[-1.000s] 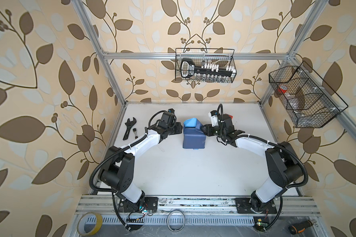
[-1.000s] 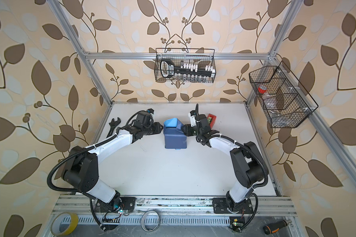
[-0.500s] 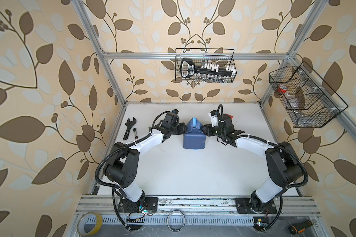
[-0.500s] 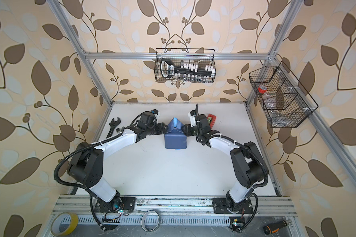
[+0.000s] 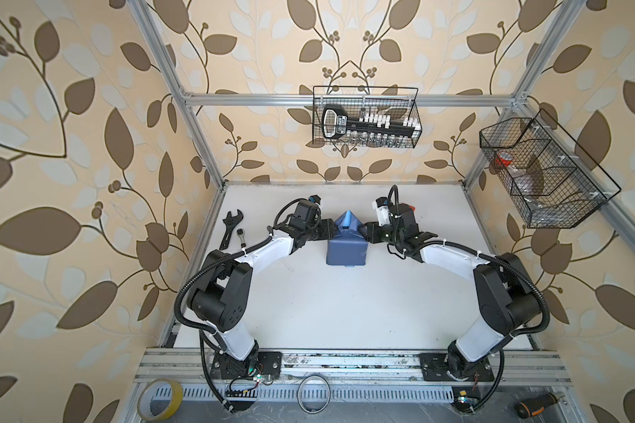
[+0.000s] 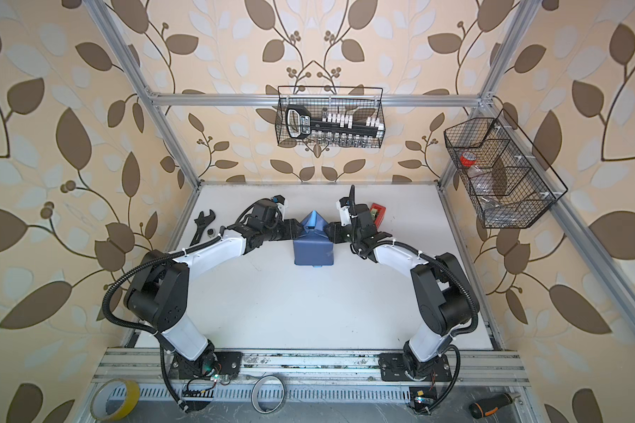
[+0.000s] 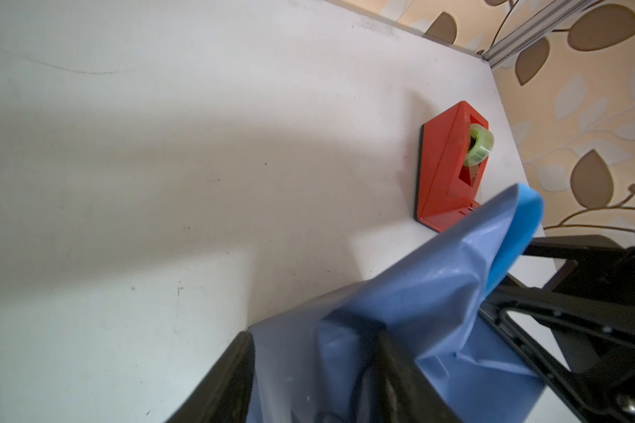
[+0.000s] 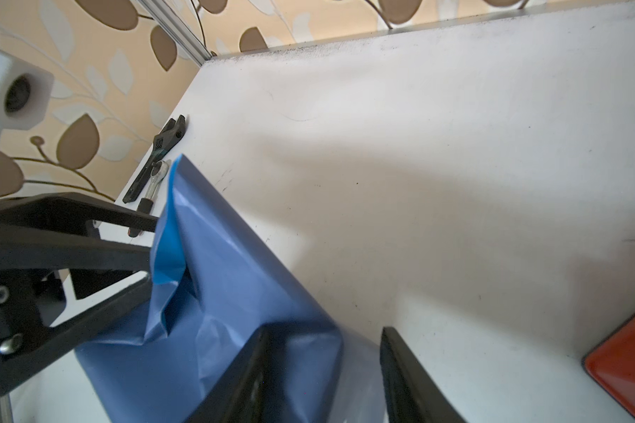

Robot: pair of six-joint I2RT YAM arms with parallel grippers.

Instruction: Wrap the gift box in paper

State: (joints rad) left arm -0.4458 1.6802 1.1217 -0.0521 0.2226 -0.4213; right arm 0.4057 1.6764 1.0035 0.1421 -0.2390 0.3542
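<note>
The gift box is hidden under the slate-blue paper (image 5: 345, 249) (image 6: 313, 251), which lies as a wrapped block at mid-table. At its far end a pointed flap (image 5: 348, 221) (image 7: 521, 219) stands up and shows its sky-blue inner face. My left gripper (image 5: 330, 231) (image 7: 314, 335) is at the flap's left side, open, its jaws wide with loose paper between them. My right gripper (image 5: 368, 233) (image 8: 327, 331) faces it from the right, open, straddling a fold of paper.
A red tape dispenser (image 6: 378, 214) (image 7: 444, 164) stands just behind my right wrist. A black wrench (image 5: 231, 225) and a ratchet (image 5: 239, 232) lie by the left edge. Wire baskets hang on the back wall (image 5: 365, 117) and the right wall (image 5: 543, 172).
My left gripper has moved right up to the paper's far end and its jaws have widened. The far flap has gone from a broad sky-blue face to a narrow standing point. The right arm has held still.
</note>
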